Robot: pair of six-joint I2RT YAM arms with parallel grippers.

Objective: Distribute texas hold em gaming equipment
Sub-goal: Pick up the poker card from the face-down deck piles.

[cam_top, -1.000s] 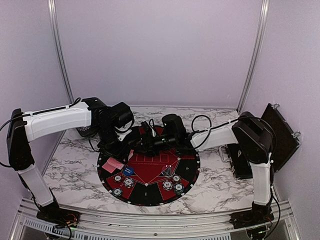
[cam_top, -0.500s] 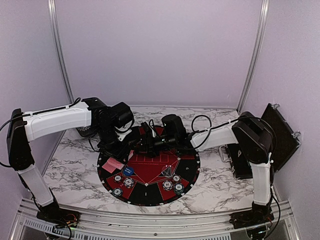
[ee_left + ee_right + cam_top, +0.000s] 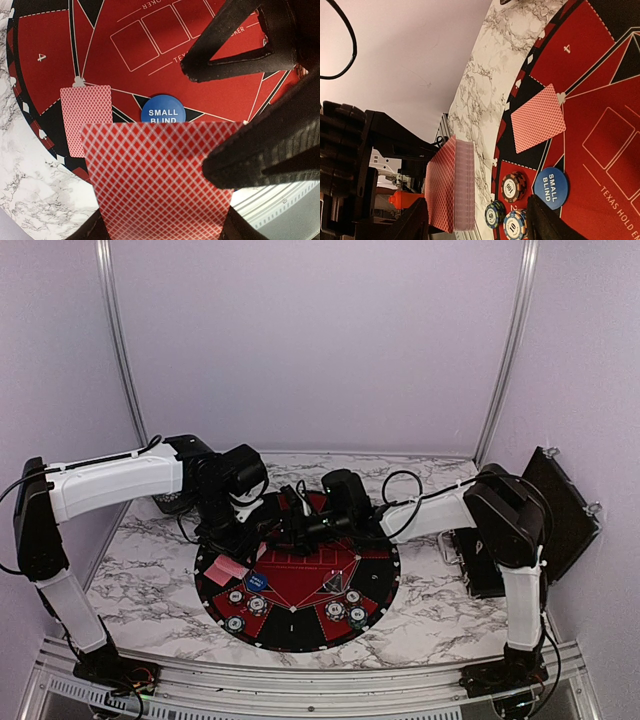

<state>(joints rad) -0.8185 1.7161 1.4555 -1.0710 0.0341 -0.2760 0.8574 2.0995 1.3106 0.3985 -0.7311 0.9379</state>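
Left wrist view: a deck of red-backed cards (image 3: 160, 175) is clamped in the left claw (image 3: 160, 232) above the mat (image 3: 125, 75); the right claw (image 3: 480, 220) is spread wide, empty.

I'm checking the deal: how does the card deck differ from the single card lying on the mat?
The card deck is a thick stack; the single card is one thin sheet. The card deck is held off the mat by the left gripper; the single card lies flat on the mat, untouched. Both show red diamond-patterned backs.
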